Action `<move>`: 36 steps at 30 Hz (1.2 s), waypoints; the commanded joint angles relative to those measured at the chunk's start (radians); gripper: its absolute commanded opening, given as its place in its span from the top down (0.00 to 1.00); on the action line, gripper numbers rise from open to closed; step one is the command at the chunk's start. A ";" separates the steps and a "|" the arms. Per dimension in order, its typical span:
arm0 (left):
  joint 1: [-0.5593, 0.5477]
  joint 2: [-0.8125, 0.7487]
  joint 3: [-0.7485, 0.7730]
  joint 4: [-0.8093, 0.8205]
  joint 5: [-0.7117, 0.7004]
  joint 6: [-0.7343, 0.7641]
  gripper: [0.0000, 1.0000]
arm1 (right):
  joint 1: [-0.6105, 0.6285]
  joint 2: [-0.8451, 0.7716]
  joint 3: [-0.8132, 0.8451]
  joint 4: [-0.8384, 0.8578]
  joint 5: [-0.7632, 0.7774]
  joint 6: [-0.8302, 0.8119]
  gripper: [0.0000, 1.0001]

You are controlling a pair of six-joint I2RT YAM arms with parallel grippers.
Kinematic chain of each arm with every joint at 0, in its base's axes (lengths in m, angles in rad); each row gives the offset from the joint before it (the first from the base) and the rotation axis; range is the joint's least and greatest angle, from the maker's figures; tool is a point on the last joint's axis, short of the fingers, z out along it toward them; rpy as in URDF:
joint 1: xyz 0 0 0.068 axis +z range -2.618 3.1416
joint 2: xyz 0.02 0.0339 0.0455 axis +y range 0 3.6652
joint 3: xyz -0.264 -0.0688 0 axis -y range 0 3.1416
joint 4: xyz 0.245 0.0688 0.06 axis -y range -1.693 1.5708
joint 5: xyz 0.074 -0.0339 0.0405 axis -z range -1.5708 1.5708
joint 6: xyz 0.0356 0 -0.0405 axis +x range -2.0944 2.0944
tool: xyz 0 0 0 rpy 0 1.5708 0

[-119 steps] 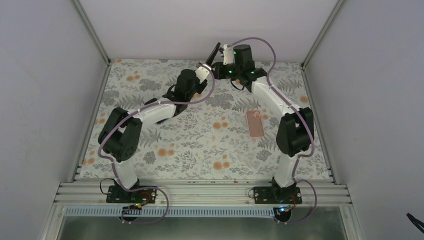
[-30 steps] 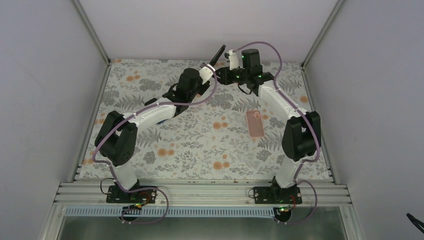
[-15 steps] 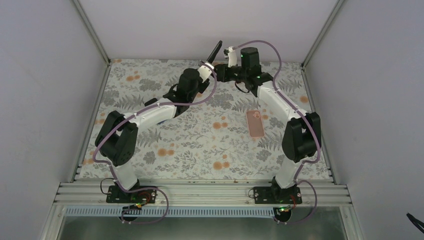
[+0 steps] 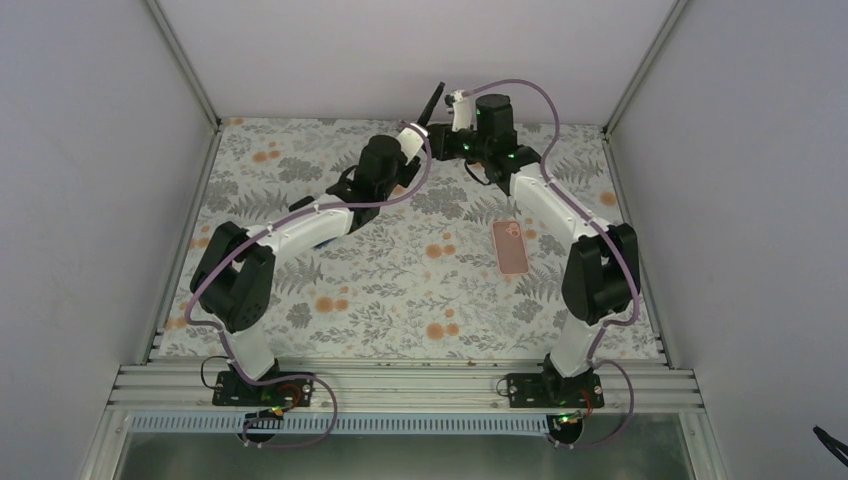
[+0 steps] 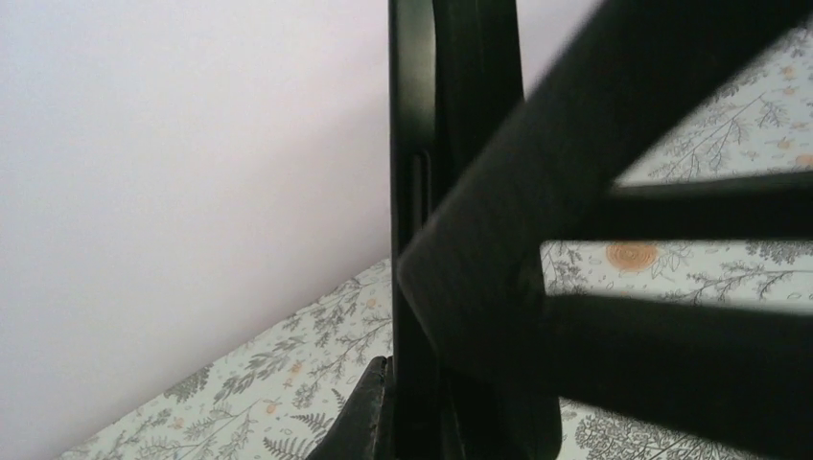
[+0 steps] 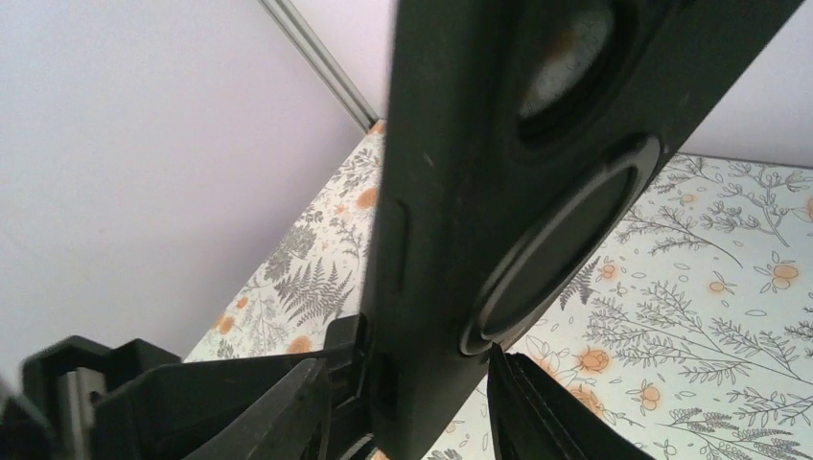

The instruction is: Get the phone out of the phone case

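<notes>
The black phone case [image 4: 433,103] is held upright in the air near the back wall. My left gripper [image 4: 421,126] is shut on its lower end; in the left wrist view the case [image 5: 422,240] fills the middle, edge on. My right gripper [image 4: 443,112] is open, with its fingers either side of the case [image 6: 451,192]; its right finger [image 6: 522,407] touches the case's round ring. The pink phone [image 4: 511,247] lies flat on the floral table, right of centre and free of the case, with neither gripper near it.
The floral tablecloth [image 4: 400,290] covers the table. The white back wall [image 4: 400,50] stands right behind the two grippers. Metal frame posts [image 4: 630,85] run up the corners. The right arm's forearm [image 4: 545,200] passes just above the phone.
My right gripper has moved left, back toward the case, so that its fingers now straddle it. The left gripper, the case and the phone have barely moved.
</notes>
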 commanded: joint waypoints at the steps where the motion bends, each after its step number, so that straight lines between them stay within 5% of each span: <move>1: -0.005 -0.012 0.074 0.048 0.017 -0.040 0.98 | 0.009 0.029 -0.004 0.030 0.050 -0.013 0.57; 17: -0.005 -0.029 0.101 -0.005 0.058 -0.083 0.98 | 0.010 0.023 -0.023 0.078 0.127 -0.024 0.58; 28: 0.001 -0.053 0.115 -0.012 0.028 -0.064 0.98 | -0.011 0.083 0.051 -0.004 0.211 -0.097 0.90; 36: 0.011 -0.067 0.127 -0.028 0.052 -0.072 0.98 | -0.032 0.064 0.010 0.020 0.288 -0.178 0.97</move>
